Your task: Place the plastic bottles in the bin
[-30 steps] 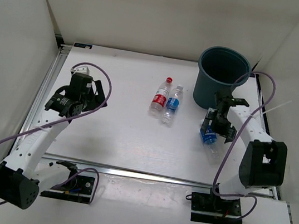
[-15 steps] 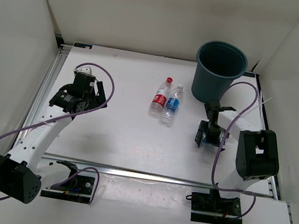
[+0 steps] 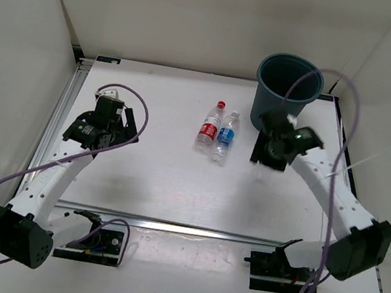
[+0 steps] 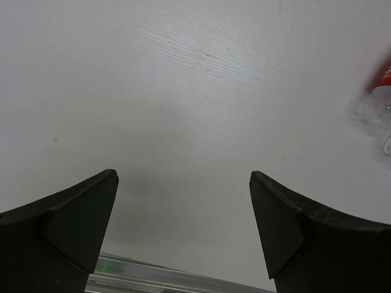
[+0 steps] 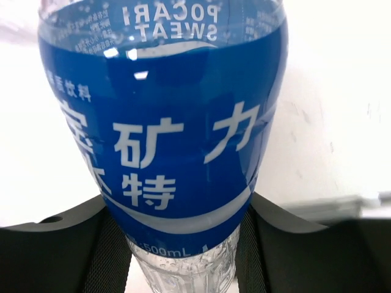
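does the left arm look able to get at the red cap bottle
Probably yes: the left end effector is open with bare table between it and the red-capped bottle; the blue-labelled bottle lies only along its far side.

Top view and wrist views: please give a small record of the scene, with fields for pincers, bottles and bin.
left pincer: open, empty, over the table
right pincer: shut on blue-label bottle, close to the bin
bin: upright, far right of table
loose bottles: red-label bottle and second blue-label bottle, lying side by side mid-table
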`<state>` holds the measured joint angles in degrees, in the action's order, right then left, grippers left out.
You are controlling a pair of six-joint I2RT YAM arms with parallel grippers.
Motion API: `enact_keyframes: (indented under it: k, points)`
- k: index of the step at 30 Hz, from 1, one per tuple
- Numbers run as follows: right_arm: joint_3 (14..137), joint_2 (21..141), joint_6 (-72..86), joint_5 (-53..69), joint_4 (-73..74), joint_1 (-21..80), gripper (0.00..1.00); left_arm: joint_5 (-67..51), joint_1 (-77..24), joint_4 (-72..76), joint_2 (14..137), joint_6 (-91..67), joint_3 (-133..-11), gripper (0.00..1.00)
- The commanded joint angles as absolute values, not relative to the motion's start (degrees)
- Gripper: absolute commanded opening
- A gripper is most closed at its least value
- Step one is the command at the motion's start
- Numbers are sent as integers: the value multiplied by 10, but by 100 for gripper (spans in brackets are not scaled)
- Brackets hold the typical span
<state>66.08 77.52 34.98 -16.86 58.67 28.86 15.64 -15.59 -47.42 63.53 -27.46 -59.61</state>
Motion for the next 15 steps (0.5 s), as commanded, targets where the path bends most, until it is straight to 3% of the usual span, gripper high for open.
enact_keyframes:
  k: [1, 8, 15]
  points:
    - [884, 741, 374, -253, 640, 303, 33, 162, -158, -485, 609, -279, -590, 100]
    - [1224, 938, 250, -314, 457, 186, 32, 143, -158, -497, 599, -266, -578, 100]
    - [1386, 1151, 206, -269, 337, 129, 34, 124, -176, -497, 636, -265, -589, 100]
